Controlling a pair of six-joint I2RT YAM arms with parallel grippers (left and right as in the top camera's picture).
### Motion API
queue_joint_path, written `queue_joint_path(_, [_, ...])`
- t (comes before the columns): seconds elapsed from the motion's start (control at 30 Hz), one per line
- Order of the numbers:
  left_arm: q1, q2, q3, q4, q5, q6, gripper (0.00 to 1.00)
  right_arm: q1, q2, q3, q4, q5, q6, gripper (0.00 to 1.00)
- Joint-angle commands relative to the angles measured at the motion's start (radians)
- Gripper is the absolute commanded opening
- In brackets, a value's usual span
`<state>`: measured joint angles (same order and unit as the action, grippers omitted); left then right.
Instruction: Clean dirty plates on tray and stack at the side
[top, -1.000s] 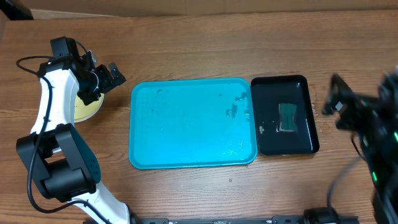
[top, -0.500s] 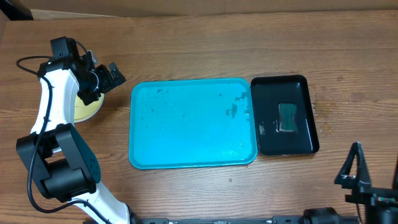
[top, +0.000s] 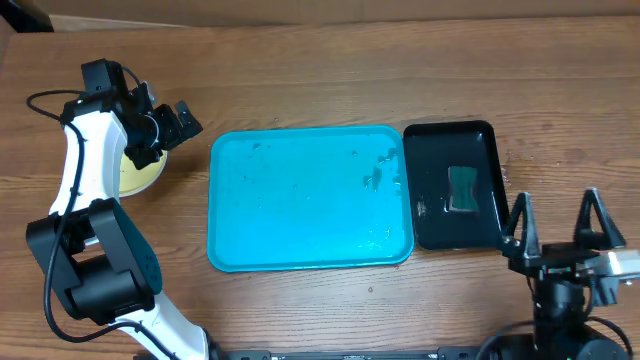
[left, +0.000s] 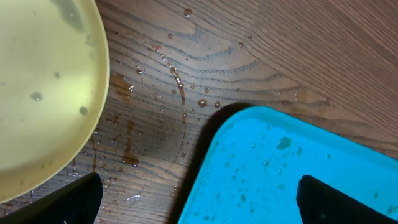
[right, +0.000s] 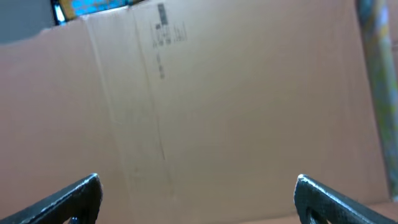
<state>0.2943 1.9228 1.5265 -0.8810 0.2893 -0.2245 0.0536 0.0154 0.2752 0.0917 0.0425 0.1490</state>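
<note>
The turquoise tray (top: 310, 200) lies mid-table with only water drops on it; its wet corner (left: 298, 168) shows in the left wrist view. A yellow-green plate (top: 137, 177) sits on the wood left of the tray, partly under my left arm, and its wet face (left: 43, 87) looks free of smears. My left gripper (top: 170, 118) (left: 199, 205) hangs open over the gap between plate and tray, holding nothing. My right gripper (top: 555, 215) (right: 199, 202) stands open at the front right, facing a cardboard wall (right: 236, 93). No other plates show.
A small glossy black tray (top: 490, 150) adjoins the turquoise tray's right side and holds a green sponge (top: 463, 188). Water drops and brown streaks (left: 177, 87) wet the wood between plate and tray. Cardboard lines the table's far edge.
My right arm has swung from the table's right edge down to the front right, its jaws still wide apart. The left arm, plate and trays have not moved.
</note>
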Motion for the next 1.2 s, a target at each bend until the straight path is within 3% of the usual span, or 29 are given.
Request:
queue_joint_path(0.0, [-0.003,-0.013,-0.011,0.003,0.014,0.026,1.00,-0.027,-0.012,-0.088,0.092,-0.074,0.013,1.00])
queue_joint_path(0.4, [-0.003,-0.013,-0.011,0.003,0.014,0.027,1.00,-0.031,-0.013,-0.263,0.147,-0.090,0.013,1.00])
queue_joint_path(0.7, [-0.003,-0.013,-0.011,0.003,0.014,0.027,1.00,-0.032,-0.013,-0.268,0.092,-0.089,0.016,1.00])
queue_joint_path(0.9, [-0.003,-0.013,-0.011,0.003,0.014,0.027,1.00,-0.030,-0.013,-0.268,-0.177,-0.101,-0.083,1.00])
queue_joint_path(1.03, [-0.003,-0.013,-0.011,0.003,0.014,0.027,1.00,-0.025,-0.013,-0.268,-0.166,-0.154,-0.258,1.00])
queue_joint_path(1.17, [-0.003,-0.013,-0.011,0.003,0.014,0.026,1.00,-0.025,-0.013,-0.268,-0.166,-0.152,-0.276,1.00])
